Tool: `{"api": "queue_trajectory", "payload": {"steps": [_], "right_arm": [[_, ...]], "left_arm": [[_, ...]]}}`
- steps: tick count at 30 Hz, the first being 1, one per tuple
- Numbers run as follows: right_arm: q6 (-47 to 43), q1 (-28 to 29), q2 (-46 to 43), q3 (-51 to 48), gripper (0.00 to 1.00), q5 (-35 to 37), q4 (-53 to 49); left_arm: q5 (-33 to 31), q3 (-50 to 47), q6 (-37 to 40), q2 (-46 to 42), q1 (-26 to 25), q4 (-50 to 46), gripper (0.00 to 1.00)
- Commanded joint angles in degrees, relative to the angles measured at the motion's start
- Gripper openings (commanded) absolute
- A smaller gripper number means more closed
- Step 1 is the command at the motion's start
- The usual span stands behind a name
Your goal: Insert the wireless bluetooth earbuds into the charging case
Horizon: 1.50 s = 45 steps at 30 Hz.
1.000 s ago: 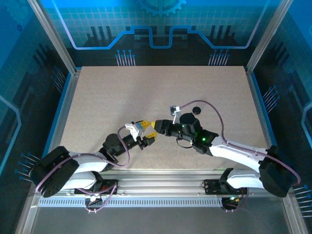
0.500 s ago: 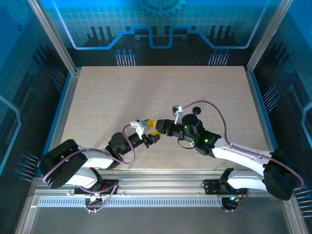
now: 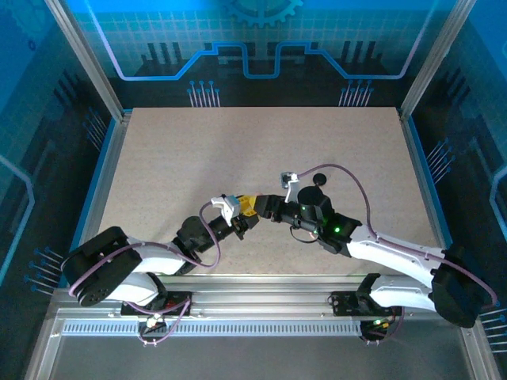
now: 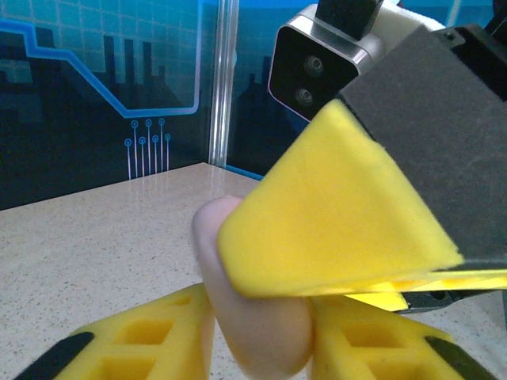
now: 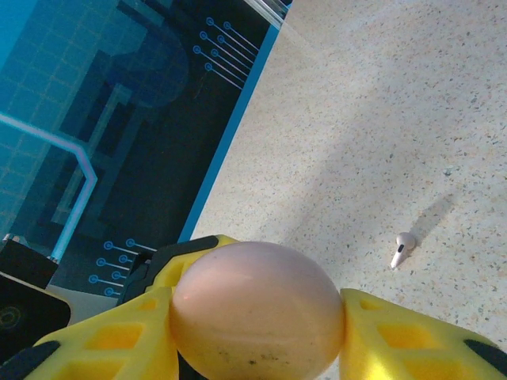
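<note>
The charging case (image 5: 257,309), a pale-pink rounded puck, is clamped between the yellow fingers (image 5: 396,332) of my right gripper (image 5: 257,336). In the left wrist view the same case (image 4: 261,336) sits edge-on between the two yellow fingers of my left gripper (image 4: 261,313), touching both. A right-gripper finger (image 4: 333,229) lies across its top. Both grippers meet above the table's middle, left gripper (image 3: 246,214) against right gripper (image 3: 256,207). One earbud (image 5: 404,248), tiny and white, lies on the table beyond the case.
A flat black round disc (image 3: 320,179) lies on the speckled beige table (image 3: 198,150), just behind the right arm. Blue walls and metal posts enclose the table on three sides. The right wrist's cable (image 3: 348,178) loops over the disc.
My left arm has reached right toward the right gripper, and its jaws have closed in around the case. The right gripper has kept its hold and barely shifted.
</note>
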Motion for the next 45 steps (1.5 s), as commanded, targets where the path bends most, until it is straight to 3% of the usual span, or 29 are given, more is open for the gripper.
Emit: {"api": "queue_trajectory", "payload": {"steps": [1, 4, 11, 19, 26, 30, 32, 38, 45], "right_arm": [[-0.8, 1.1, -1.9, -0.6, 0.46, -0.1, -0.1], [-1.6, 1.1, -2.4, -0.3, 0.47, -0.2, -0.8], [-5.4, 1.1, -4.8, 0.2, 0.67, 1.4, -5.6], [-17.6, 0.4, -11.8, -4.4, 0.73, 3.1, -3.2], [-39.9, -1.6, -20.0, -5.1, 0.74, -4.8, -6.3], [-50.3, -3.6, -25.4, -5.8, 0.87, -10.5, -9.7], [-55.9, -4.3, -28.5, -7.0, 0.88, -14.0, -11.0], [-71.8, -5.8, -35.0, -7.4, 0.84, -21.7, -21.8], [-77.8, -7.8, -28.5, -0.3, 0.76, -30.4, -31.4]], "left_arm": [[-2.0, 1.2, -0.9, -1.3, -0.3, 2.5, 0.27], [-2.4, 0.8, -1.2, -1.9, -0.2, 2.5, 0.25], [-3.1, -1.0, -1.2, -2.4, -0.2, 2.5, 0.14], [0.1, -4.0, -1.7, -4.5, -0.2, 2.5, 0.13], [8.7, -5.5, -1.3, -7.0, -0.2, 1.7, 0.11], [14.6, -5.5, -0.7, -10.5, -0.2, -3.2, 0.11], [16.8, -5.5, -0.5, -12.9, -0.2, -6.2, 0.11], [20.6, -4.6, 2.0, -21.7, -0.2, -17.6, 0.12], [23.7, -3.8, 5.9, -30.1, -0.2, -27.4, 0.12]]}}
